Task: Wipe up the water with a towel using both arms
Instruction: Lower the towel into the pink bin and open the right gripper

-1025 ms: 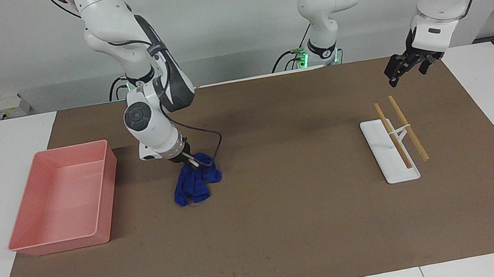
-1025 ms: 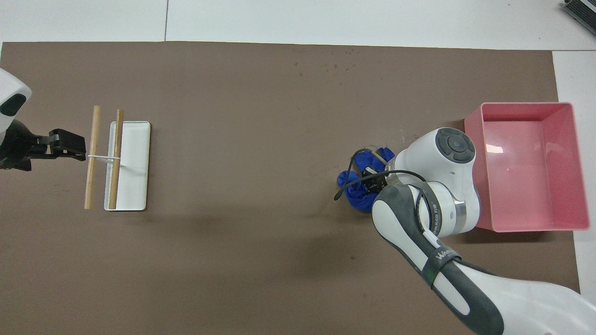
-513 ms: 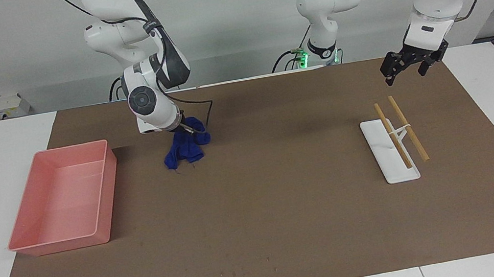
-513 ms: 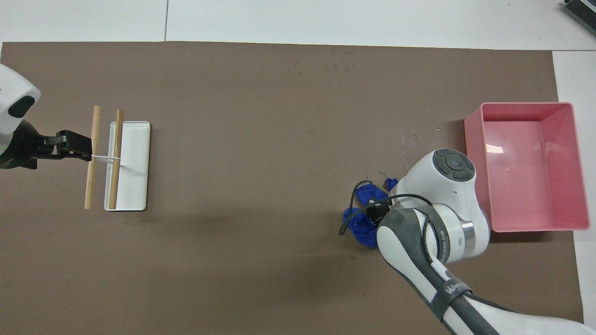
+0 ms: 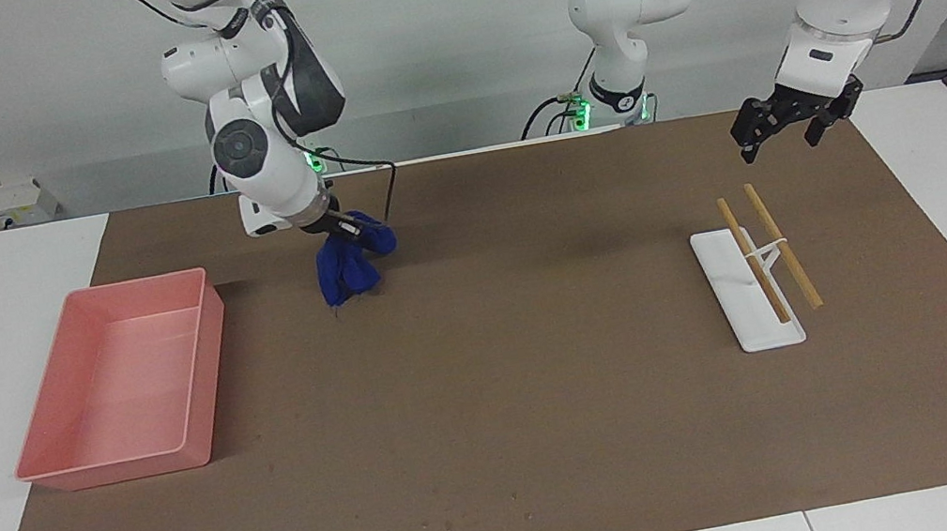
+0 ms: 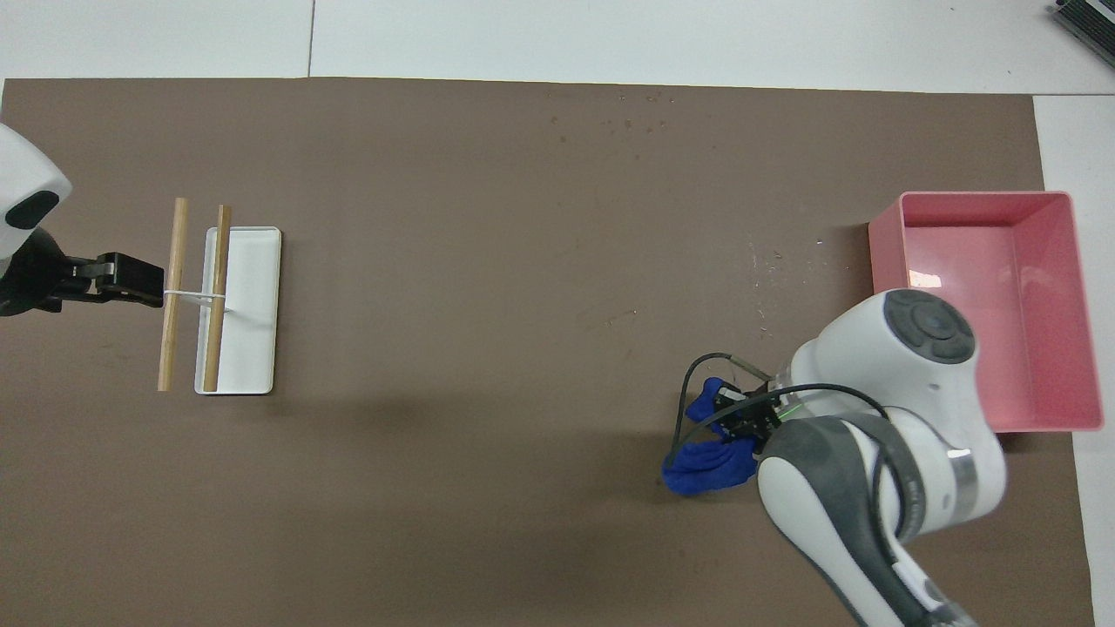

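In the facing view, the towel [image 5: 352,266] is seen carried nearer to the robots than a second ago, gripped in the shut jaws of the right gripper [image 5: 344,227], its lower end on or just above the brown mat [image 5: 553,405] beside the pink tray [image 5: 122,387]. The left gripper [image 5: 780,130], jaws open and empty, has barely moved over the mat near the white tray [image 5: 740,299] with its wooden sticks [image 5: 783,254].

In the overhead view, the towel [image 6: 707,461] is partly hidden by the right arm [image 6: 880,461]; faint marks [image 6: 766,261] on the mat are shown in both views.
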Robot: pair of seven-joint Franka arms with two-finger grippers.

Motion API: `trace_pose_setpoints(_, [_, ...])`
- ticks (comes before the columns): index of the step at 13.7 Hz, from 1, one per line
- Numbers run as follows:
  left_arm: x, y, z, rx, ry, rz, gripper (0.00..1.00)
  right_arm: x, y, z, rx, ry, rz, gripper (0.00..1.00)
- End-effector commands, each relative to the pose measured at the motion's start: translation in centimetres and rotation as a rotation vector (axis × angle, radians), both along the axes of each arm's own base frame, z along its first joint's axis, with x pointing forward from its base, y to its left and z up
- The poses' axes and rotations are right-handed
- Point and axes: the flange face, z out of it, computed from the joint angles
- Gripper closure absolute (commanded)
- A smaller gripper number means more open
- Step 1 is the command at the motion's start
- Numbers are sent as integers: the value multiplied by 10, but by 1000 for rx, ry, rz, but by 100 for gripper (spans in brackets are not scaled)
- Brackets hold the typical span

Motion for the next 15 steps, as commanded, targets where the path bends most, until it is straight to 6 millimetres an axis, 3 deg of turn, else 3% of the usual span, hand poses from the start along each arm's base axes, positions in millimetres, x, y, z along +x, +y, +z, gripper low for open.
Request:
trace_pose_setpoints(1, [-7, 3, 0, 9, -2, -14, 0, 34, -42, 75, 11, -107, -36, 100])
trace_pose_setpoints(3, [-7, 3, 2, 9, -5, -13, 0, 49, -79, 115, 27, -161, -42, 100])
trace_pose_setpoints(6, [-8, 2, 2, 9, 2, -12, 0, 55, -139, 143, 36, -203, 4, 100])
trace_pose_setpoints(8, [-8, 0, 1, 10, 10, -15, 0, 54, -177, 142, -14, -217, 90, 100])
trace_pose_setpoints(11, [-8, -1, 2, 10, 5, -18, 0, 49, -212, 134, -120, -207, 219, 100])
trace_pose_setpoints(15, [-7, 4, 1, 9, -3, -13, 0, 41, -275, 90, -163, -243, 365, 100])
